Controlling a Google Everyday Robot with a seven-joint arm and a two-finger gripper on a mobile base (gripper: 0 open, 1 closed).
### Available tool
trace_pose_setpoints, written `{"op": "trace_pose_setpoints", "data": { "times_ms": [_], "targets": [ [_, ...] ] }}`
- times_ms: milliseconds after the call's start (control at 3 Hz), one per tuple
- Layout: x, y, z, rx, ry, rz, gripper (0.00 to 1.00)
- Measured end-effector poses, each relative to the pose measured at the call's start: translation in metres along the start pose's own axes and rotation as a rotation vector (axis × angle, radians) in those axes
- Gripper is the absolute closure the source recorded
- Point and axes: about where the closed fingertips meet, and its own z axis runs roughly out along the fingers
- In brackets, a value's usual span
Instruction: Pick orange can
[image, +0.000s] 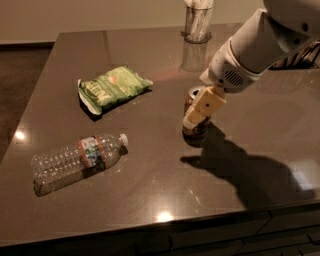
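The orange can (192, 96) stands upright on the dark table (150, 200), right of centre. Only its silver top, a strip of its left side and its base show, because my gripper (193, 120) is in front of it. The gripper's cream tip hangs from the white arm (250, 55), which reaches in from the upper right, and it lies across the can's side, still well above the tabletop. I cannot tell whether it touches the can.
A green snack bag (112, 87) lies to the can's left. A clear plastic water bottle (77, 157) lies on its side at the front left. A glass cup (197, 22) stands at the back edge. The table's front edge runs along the bottom.
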Motion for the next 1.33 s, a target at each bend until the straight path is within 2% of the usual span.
{"op": "trace_pose_setpoints", "data": {
  "times_ms": [333, 667, 1000, 1333],
  "targets": [
    [0.004, -0.006, 0.001, 0.006, -0.003, 0.023, 0.49],
    [0.004, -0.008, -0.003, 0.01, -0.006, 0.03, 0.72],
    [-0.018, -0.007, -0.029, 0.024, -0.023, -0.008, 0.96],
    [-0.06, 0.002, -0.073, 0.028, -0.036, -0.088, 1.0]
  ]
}}
